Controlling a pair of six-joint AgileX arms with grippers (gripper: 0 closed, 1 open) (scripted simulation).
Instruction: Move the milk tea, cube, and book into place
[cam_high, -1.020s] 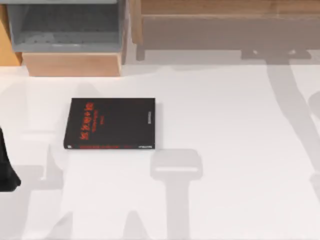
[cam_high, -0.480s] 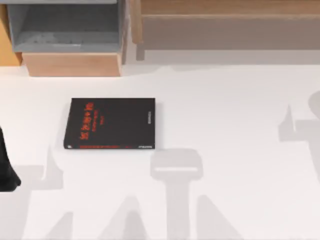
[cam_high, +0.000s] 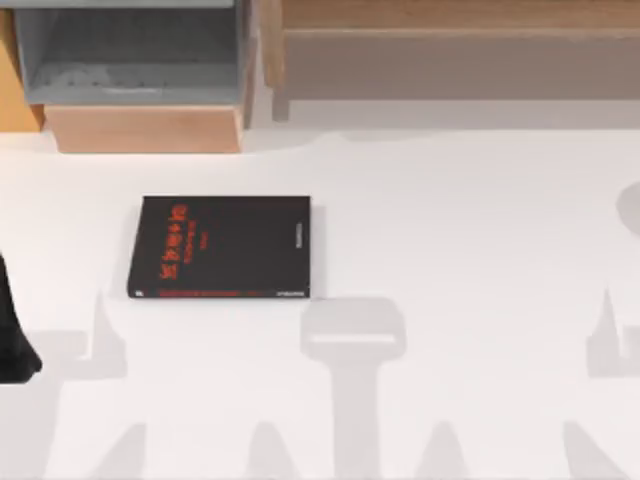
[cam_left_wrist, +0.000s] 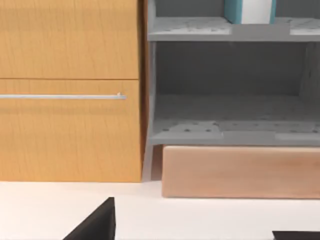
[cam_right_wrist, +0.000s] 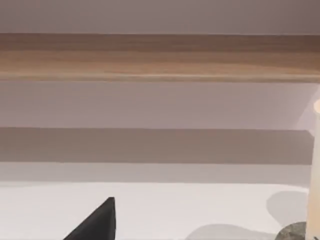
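The book (cam_high: 220, 247) lies flat on the white table, left of the middle, black cover up with red lettering. Part of my left arm (cam_high: 10, 340) shows dark at the table's left edge, apart from the book. In the left wrist view my left gripper (cam_left_wrist: 195, 235) is open, its two black fingertips (cam_left_wrist: 97, 225) wide apart with nothing between them. It faces the cabinet. My right gripper shows one black fingertip (cam_right_wrist: 97, 225) far out to the side. A cream upright thing (cam_right_wrist: 316, 165) at that view's edge may be the milk tea. The cube is out of view.
A grey shelf unit (cam_high: 130, 50) stands at the back left with a wooden block (cam_high: 145, 128) under it. A wooden cabinet (cam_left_wrist: 70, 90) with a metal handle is beside it. A teal and white thing (cam_left_wrist: 250, 10) stands on an upper shelf. A long wooden shelf (cam_high: 450, 30) runs along the back right.
The right arm's long shadow over the table's right side has drawn back to a small shape near the front right edge. The book and the left arm have not moved.
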